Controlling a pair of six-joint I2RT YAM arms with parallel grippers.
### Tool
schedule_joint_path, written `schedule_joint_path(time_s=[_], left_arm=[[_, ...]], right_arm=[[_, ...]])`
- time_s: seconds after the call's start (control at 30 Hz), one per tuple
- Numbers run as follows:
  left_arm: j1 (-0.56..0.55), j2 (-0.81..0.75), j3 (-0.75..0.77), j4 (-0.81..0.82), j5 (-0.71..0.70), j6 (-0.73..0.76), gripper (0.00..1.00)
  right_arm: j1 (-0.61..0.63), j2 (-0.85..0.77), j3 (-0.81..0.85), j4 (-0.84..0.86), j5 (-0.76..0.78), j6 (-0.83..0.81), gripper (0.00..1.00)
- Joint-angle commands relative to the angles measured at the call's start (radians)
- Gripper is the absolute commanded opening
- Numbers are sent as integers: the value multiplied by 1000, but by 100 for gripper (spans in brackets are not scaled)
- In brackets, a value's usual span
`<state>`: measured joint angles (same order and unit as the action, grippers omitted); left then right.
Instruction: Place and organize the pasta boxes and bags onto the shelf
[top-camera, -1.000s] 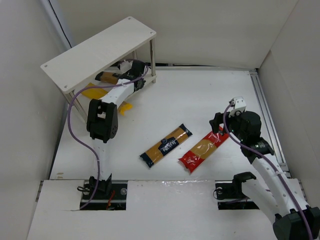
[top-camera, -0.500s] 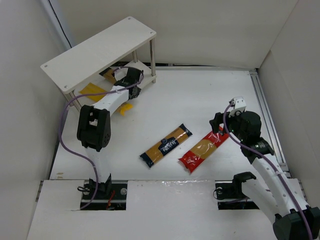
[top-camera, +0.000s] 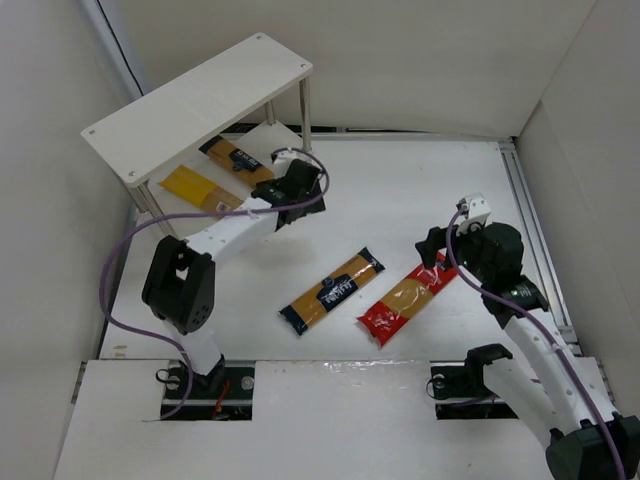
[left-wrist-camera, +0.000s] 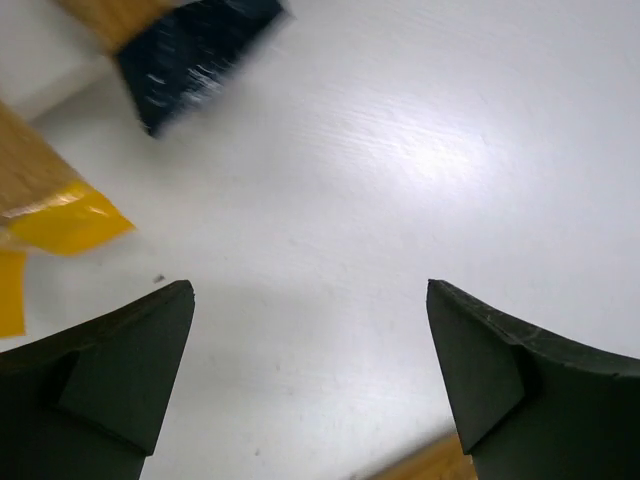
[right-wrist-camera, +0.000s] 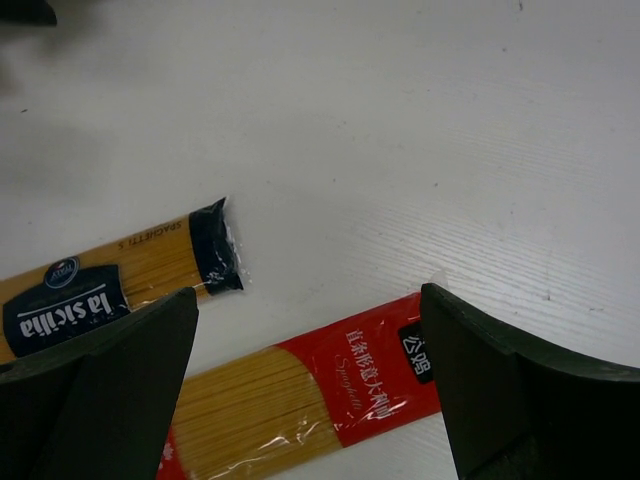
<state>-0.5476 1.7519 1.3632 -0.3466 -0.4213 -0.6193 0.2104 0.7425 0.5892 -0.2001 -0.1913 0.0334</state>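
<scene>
Right fingers (right-wrist-camera: 110, 380): spread wide, empty, hovering over label end of red pack (right-wrist-camera: 300, 385); pack below and between fingers, not touched. For clean grab: shift toward mid-length, drop straight, clamp across narrow width, keep clear of navy-ended pack (right-wrist-camera: 110, 285) just beside on tabletop (right-wrist-camera: 420, 120). Left fingers (left-wrist-camera: 100, 370): spread wide, empty, over tabletop just off shelf (top-camera: 200, 95). On lower tier: second navy-ended pack (top-camera: 237, 160) and plain yellow pack (top-camera: 190, 187) side by side, both apart from left fingers, ahead-left in wrist view.

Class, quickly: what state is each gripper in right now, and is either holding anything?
Left gripper: open, holding nothing.
Right gripper: open, holding nothing, above the red pack.
</scene>
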Motion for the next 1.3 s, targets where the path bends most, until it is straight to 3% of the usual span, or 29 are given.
schedule_joint_path(time_s=[0.0,0.1,0.23,0.5,0.63,0.83,1.13,1.27], left_arm=[[-129,-118,-79,26,44,238,100],[-237,-157,-194,63,143,329,100],[-301,-183,-309,86,194,352,100],[-488,-210,-403,130,231,424,100],[-519,-195,-443,166,348,484,100],[-519,-72,-397,97,221,422,100],[-519,-11,-302,-28,-29,389,100],[-509,47,-277,-58,-59,400,100]], right_arm=[[3,-23,14,62,-72,-3,96],[3,-45,3,73,-91,-3,96],[3,-78,-8,84,-157,-3,96],[3,-88,-17,103,-255,-21,96],[3,-107,-26,103,-286,-21,96],[3,-130,-37,113,-319,-21,96],[3,-149,-37,122,-329,-21,96],[3,-169,-46,122,-318,-21,96]])
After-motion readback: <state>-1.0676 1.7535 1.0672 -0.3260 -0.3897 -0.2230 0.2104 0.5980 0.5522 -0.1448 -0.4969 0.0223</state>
